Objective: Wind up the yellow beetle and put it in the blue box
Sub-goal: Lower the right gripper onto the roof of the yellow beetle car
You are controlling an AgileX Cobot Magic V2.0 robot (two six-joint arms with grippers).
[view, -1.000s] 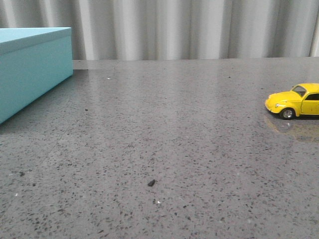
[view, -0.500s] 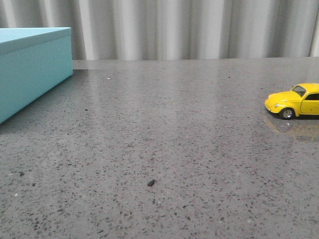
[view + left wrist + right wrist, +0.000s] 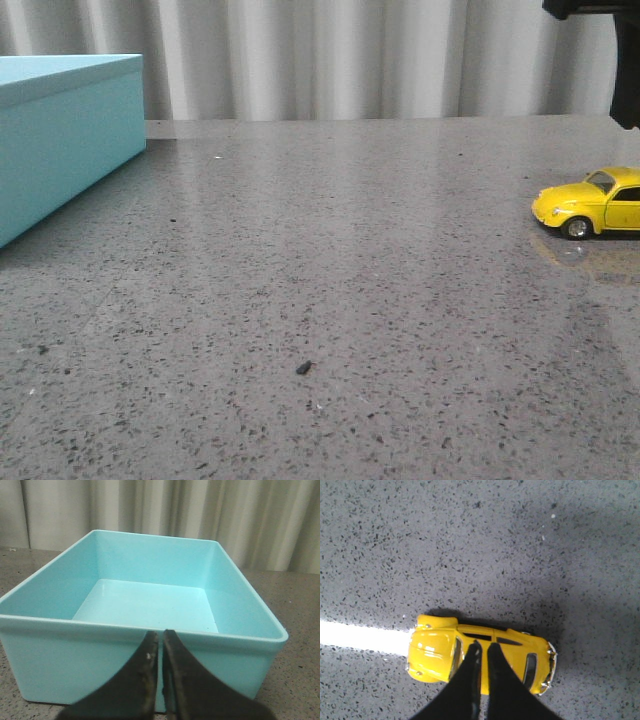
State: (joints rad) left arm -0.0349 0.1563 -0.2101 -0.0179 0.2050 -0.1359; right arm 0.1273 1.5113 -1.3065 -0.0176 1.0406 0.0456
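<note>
The yellow beetle stands on its wheels at the table's right edge, nose to the left. In the right wrist view I see the beetle from above. My right gripper hovers over its roof, shut, holding nothing. A dark part of the right arm hangs above the car. The blue box sits at the far left. The left wrist view shows the blue box open and bare inside. My left gripper is shut just outside its near wall.
The table is grey speckled stone, with a small dark speck near its front middle. A pleated grey curtain closes off the back. A bright reflected strip lies beside the car's nose.
A dark part of the right arm has come into the top right corner of the front view. The beetle and the box have not moved.
</note>
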